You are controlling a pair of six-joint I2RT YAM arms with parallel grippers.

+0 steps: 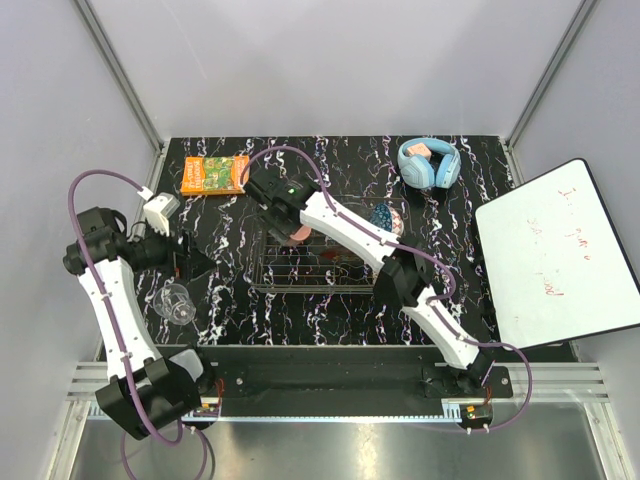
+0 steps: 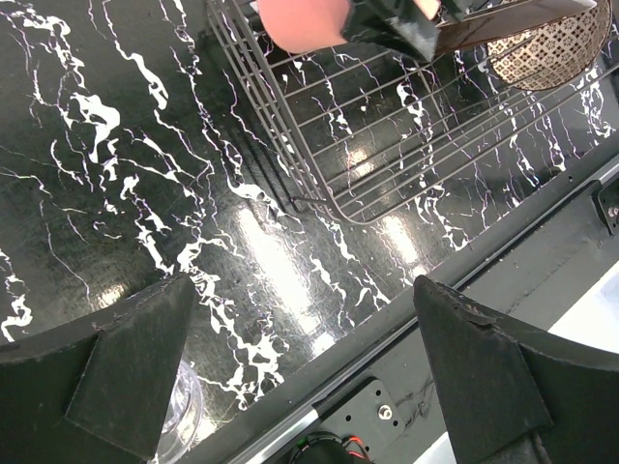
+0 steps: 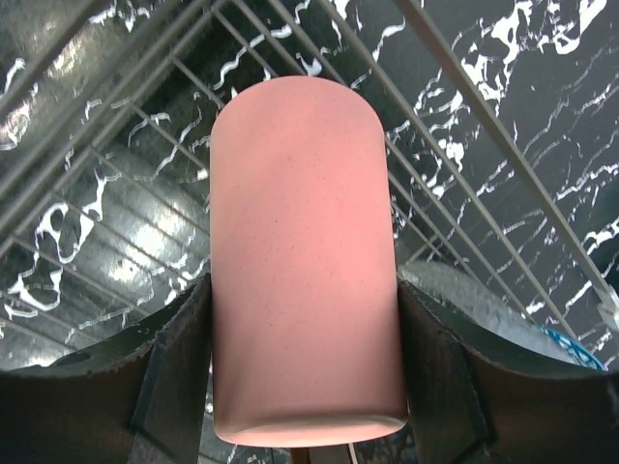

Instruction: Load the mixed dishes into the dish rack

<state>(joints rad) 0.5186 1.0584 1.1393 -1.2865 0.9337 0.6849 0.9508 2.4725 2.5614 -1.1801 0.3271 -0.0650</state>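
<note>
One rack (image 1: 292, 272) sits mid-table, and the coming move, as I judge it, turns on how the cup (image 3: 302, 213) stands to it. The cup hangs over the rack's far-left part, with wire grid showing behind it on every side in the right wrist view. It therefore looks to need only a descent, not a sideways carry. The right gripper (image 1: 287, 218) is partly open and clamped on the cup's flanks. The cup's long axis runs out along the fingers, tilted toward the rack floor rather than plumb, and which end is the mouth I cannot tell. Inside the rack there appears to be one dark red plate (image 2: 513, 19) with one beige bowl (image 2: 546, 48) beside it. One blue bowl (image 1: 384, 215) sits inside the rack's far-right corner, half hidden by the right arm and nearer to that arm. A glass bowl I cannot pick out for sure. There is one cup, already described. One glass (image 1: 175, 300) rests on the table (image 1: 230, 300) left of the rack, just beside the left gripper (image 2: 300, 290), which is spread wide with nothing in it. That arm is plainly the nearer one for the glass.
</note>
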